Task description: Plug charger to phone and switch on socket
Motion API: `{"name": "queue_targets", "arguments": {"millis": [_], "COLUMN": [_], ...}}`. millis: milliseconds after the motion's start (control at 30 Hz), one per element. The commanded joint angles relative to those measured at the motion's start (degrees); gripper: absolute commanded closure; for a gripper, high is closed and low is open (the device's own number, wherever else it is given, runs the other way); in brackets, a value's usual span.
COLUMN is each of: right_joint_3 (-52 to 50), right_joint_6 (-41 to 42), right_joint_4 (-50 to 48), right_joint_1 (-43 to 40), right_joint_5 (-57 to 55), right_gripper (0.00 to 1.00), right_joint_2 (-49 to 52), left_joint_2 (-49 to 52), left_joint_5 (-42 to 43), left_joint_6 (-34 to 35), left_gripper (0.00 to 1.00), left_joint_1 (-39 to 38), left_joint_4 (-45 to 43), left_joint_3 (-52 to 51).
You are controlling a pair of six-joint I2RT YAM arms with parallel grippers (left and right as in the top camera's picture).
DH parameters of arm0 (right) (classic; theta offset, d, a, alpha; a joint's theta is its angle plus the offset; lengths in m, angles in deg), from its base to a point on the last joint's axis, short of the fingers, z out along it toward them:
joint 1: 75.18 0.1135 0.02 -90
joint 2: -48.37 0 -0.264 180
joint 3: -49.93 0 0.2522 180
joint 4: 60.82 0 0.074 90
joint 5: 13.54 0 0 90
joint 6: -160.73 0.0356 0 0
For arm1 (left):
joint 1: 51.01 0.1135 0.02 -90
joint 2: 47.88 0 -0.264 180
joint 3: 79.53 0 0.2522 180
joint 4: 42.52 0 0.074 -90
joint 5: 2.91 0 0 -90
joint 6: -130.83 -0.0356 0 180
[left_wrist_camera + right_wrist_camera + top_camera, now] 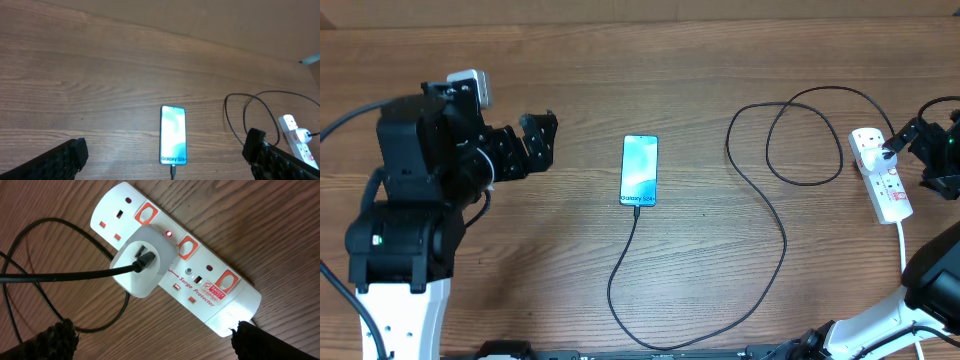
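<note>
Brown wood-grain worktop. The phone lies at its middle with the screen lit. The charger meets the phone's near short end and loops right to a white adapter in the socket, where a small red light glows. The left jaws are spread wide and empty, left of the phone. The right jaws are spread wide over the socket, gripping nothing.
</note>
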Motion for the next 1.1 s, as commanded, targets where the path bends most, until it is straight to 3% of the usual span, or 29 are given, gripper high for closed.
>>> {"name": "queue_targets", "arguments": {"millis": [0, 333, 500, 567, 800, 1067], "right_joint_3": [0.9, 0.9, 0.9, 0.9, 0.9, 0.9], "right_joint_6": [-0.2, -0.2, -0.2, -0.2, -0.2, -0.2], "right_joint_4": [-0.2, -0.2, -0.2, -0.2, -0.2, -0.2], "right_joint_1": [0.0, 0.0, 0.0, 0.0, 0.0, 0.0], "right_joint_5": [0.3, 0.3, 0.3, 0.3, 0.3, 0.3], "right_gripper": [0.00, 0.00, 0.00, 0.00, 0.00, 0.00], "right_joint_2": [-1.1, -1.1, -1.1, -1.1, -1.1, -1.1], "left_joint_2": [-2.5, -13.2, -21.6, -27.1, -42.1, -57.4], "left_joint_5": [-0.3, -1.7, -1.5, -0.3, 0.3, -2.1], "left_joint_6": [0.1, -0.1, 0.0, 0.4, 1.4, 1.4], "left_gripper": [0.00, 0.00, 0.00, 0.00, 0.01, 0.00], "left_joint_1": [-0.4, -0.4, -0.4, -0.4, -0.4, -0.4], "left_joint_4": [0.1, -0.4, -18.2, -30.6, -54.8, -59.5], "left_joint_3": [-5.9, -30.9, -41.7, -47.5, -59.5, -69.9]}}
